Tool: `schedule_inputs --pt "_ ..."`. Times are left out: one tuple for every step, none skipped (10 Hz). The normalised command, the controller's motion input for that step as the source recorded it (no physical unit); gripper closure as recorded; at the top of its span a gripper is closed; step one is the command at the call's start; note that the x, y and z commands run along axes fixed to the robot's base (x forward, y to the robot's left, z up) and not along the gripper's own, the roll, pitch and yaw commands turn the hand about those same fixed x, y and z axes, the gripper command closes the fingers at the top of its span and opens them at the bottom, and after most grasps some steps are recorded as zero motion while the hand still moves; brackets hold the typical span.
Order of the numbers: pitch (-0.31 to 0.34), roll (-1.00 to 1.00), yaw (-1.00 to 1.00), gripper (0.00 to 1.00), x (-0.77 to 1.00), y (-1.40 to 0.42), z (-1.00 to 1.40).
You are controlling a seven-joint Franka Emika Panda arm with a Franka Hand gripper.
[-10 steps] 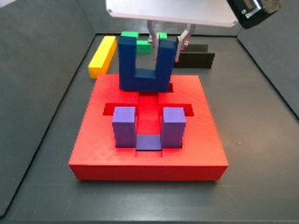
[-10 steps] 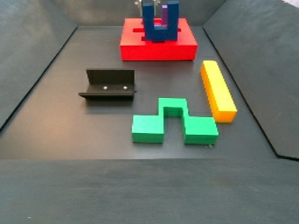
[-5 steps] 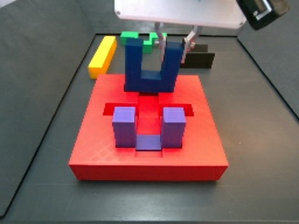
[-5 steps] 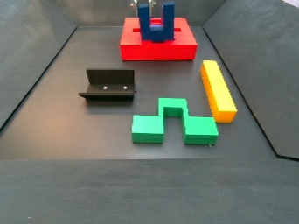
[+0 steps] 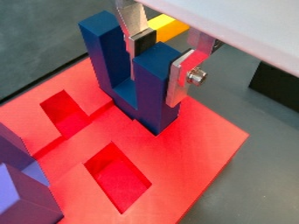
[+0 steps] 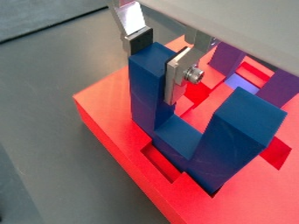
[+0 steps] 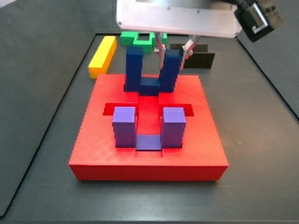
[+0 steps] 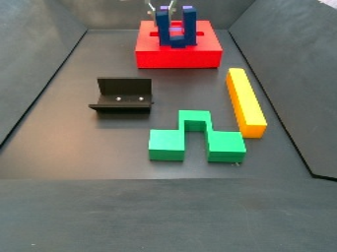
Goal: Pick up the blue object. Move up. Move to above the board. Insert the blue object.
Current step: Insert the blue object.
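1. Blue dominates a wrist view: the blue object [image 5: 135, 74] stands prongs-up on the board [image 5: 198, 162], its base at the edge of a recess. The end effector [image 5: 162, 55] is clamped on one prong, a silver finger [image 5: 184, 74] flat against its outer face and the other in the gap between the prongs. Gripping one prong probably leaves the base free to go down into its slot. Two open recesses show nearby.

2. Seen from the opposite wrist view, the blue object [image 6: 193, 122] has its base low at the board [image 6: 111, 114] surface, apparently entering a slot; how deep it sits I cannot tell. The purple block [image 6: 274, 83] stands behind it.

3. One side view shows the end effector [image 7: 166, 48] above the far end of the board [image 7: 146, 162], holding the blue object [image 7: 152, 70] upright. One purple block [image 7: 149, 125] sits seated near the front, prongs up. Behind are one yellow bar [image 7: 103, 54], one green block [image 7: 142, 38] and the fixture [image 7: 201, 59].

4. From the opposite side view, the blue object [image 8: 176, 27] is on the board [image 8: 178, 54] at the far end. On the table [image 8: 79, 128] lie one fixture [image 8: 122, 96], one green block [image 8: 194, 138] and one yellow bar [image 8: 245, 100], the bar's far end close to the board.
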Motion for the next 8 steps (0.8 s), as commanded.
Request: schedule_inputs --pt "0.0 -0.02 0.02 1.0 0.0 0.04 -0.32" --pt "0.0 -0.03 0.0 1.0 0.0 0.16 -0.44" --pt "0.0 -0.09 -0.13 1.0 0.0 0.16 -0.58" --pt "0.0 -0.14 -0.14 1.0 0.0 0.13 -0.65" --pt "-0.027 -0.13 -0.15 1.0 0.0 0.07 -0.77" --pt "-0.023 -0.06 -0.08 1.0 0.0 0.05 -0.76" --pt "0.0 0.0 0.0 1.0 -0.03 0.0 0.0" --pt "-0.037 0.04 0.0 1.0 -0.12 -0.11 -0.01"
